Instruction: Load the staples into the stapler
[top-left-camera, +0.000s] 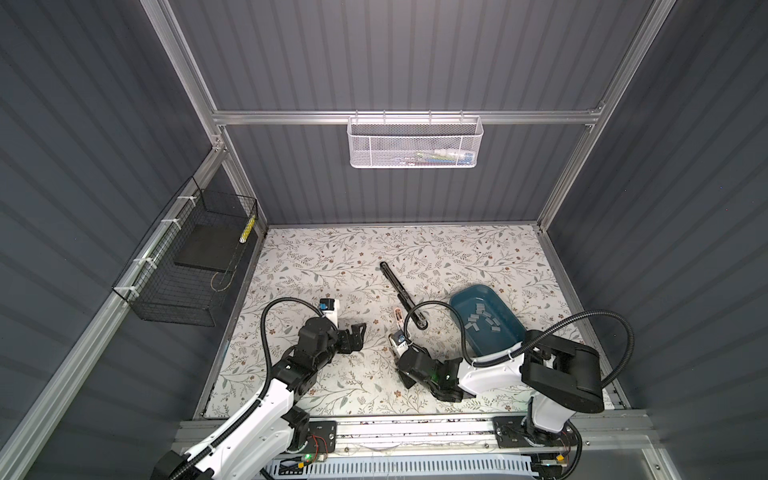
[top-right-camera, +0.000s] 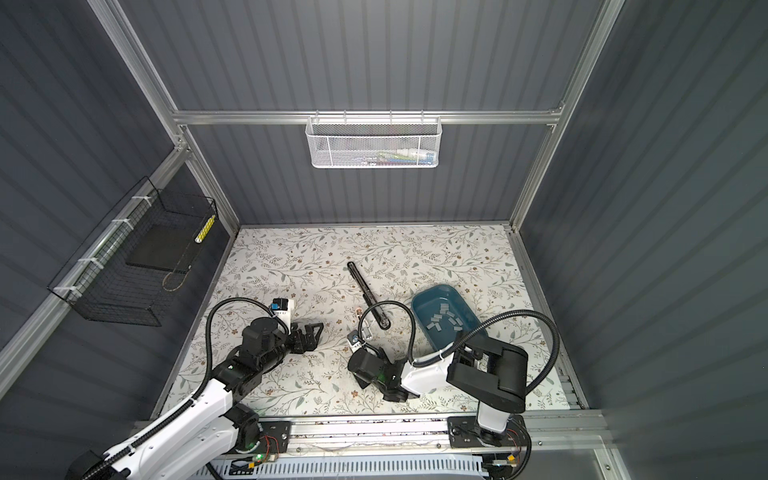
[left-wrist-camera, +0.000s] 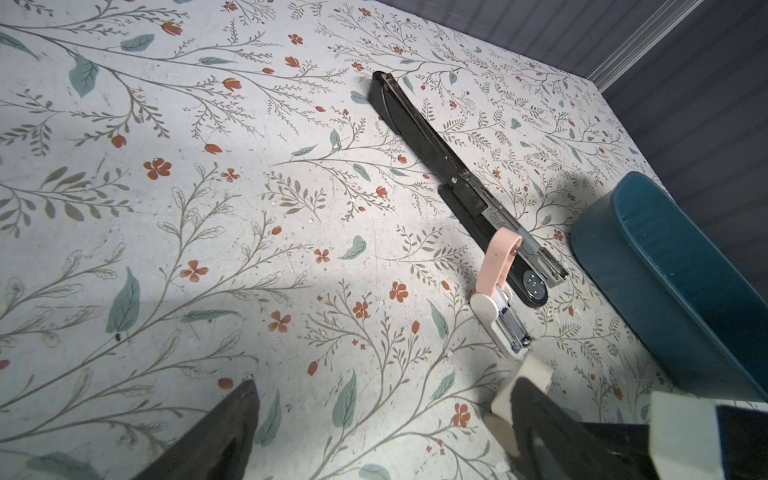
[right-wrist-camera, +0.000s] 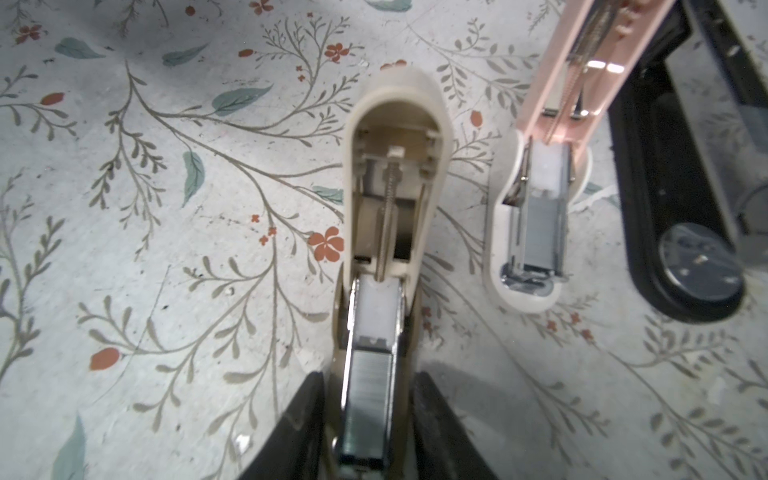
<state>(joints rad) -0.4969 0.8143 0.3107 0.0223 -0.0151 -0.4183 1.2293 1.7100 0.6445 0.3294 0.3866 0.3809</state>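
Observation:
Several loose silver staples (top-left-camera: 484, 321) lie in a blue tray (top-left-camera: 476, 287) at the right. My right gripper (right-wrist-camera: 370, 376) is shut on the sides of a cream stapler (right-wrist-camera: 395, 137) that stands open on the mat, with a strip of staples (right-wrist-camera: 370, 399) in its channel. Just beside it lies a pink and white stapler (top-left-camera: 397, 316), also open with staples (right-wrist-camera: 540, 228) in it. Behind that a long black stapler (top-left-camera: 400, 291) is folded out flat. Left of the staplers my left gripper (left-wrist-camera: 384, 395) hangs open over bare mat, holding nothing.
A black wire basket (top-left-camera: 187, 266) hangs on the left wall and a white mesh basket (top-left-camera: 415, 141) on the back wall. The blue tray sits close to the right arm's elbow. An aluminium rail (top-left-camera: 415, 428) runs along the front edge.

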